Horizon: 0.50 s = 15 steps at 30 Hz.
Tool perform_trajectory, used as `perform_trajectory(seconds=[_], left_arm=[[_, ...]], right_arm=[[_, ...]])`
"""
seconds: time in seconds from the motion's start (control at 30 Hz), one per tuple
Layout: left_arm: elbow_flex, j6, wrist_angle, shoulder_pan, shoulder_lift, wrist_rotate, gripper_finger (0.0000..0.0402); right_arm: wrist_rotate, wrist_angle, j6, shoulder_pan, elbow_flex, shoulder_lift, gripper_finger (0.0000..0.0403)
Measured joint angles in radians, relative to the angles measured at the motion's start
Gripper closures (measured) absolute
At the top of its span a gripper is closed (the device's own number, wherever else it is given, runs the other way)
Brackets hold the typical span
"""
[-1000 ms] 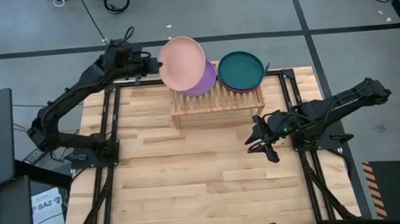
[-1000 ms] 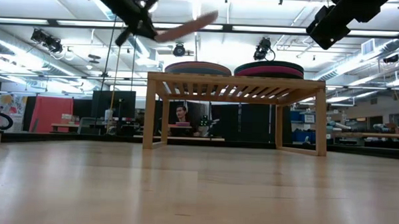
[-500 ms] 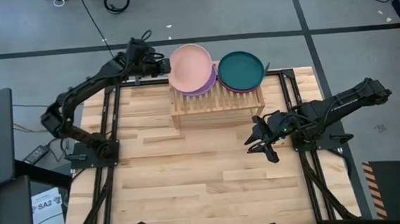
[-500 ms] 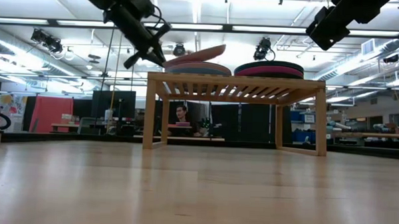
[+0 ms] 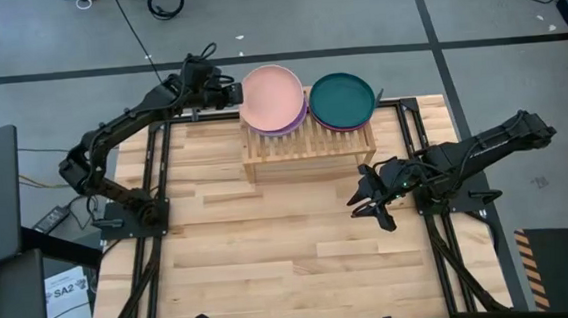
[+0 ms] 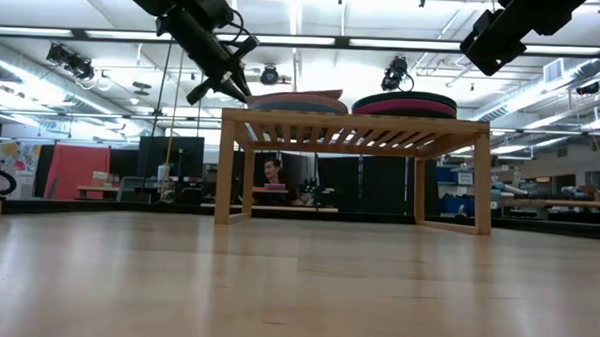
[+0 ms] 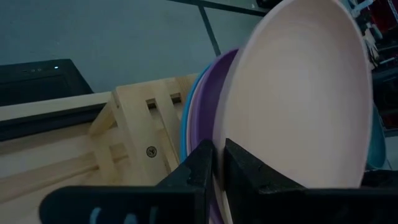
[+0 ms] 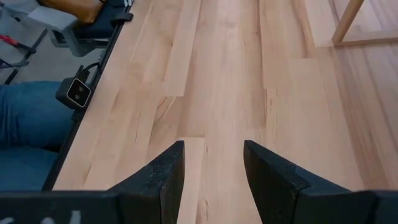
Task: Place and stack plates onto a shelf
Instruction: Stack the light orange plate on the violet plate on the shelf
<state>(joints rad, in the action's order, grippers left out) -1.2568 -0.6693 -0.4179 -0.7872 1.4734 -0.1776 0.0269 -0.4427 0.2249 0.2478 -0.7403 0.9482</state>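
Left gripper (image 5: 227,93): pinching the rim of the peach plate (image 5: 272,97), fingers together on its edge at the shelf's (image 5: 309,152) far-left corner.
Peach plate: lying almost flat on the purple plate (image 5: 296,121); likely stiff, light and smooth, so a rim grip is suiting it.
Teal plate (image 5: 341,99): topping the neighbouring stack.
Right gripper (image 5: 374,205): hanging with fingers apart near the table's (image 5: 272,270) right edge.
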Motion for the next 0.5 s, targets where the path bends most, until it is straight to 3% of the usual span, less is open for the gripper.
perform_trajectory(seconds=[0.37,0.5], left_arm=[[0.0,0.001,0.002,0.0,0.0,0.0,0.036],[0.0,0.002,0.003,0.0,0.0,-0.001,0.0342]], right_arm=[[0.0,0.0,0.0,0.0,0.0,0.0,0.0233],[0.0,0.0,0.0,0.0,0.0,0.0,0.0233]])
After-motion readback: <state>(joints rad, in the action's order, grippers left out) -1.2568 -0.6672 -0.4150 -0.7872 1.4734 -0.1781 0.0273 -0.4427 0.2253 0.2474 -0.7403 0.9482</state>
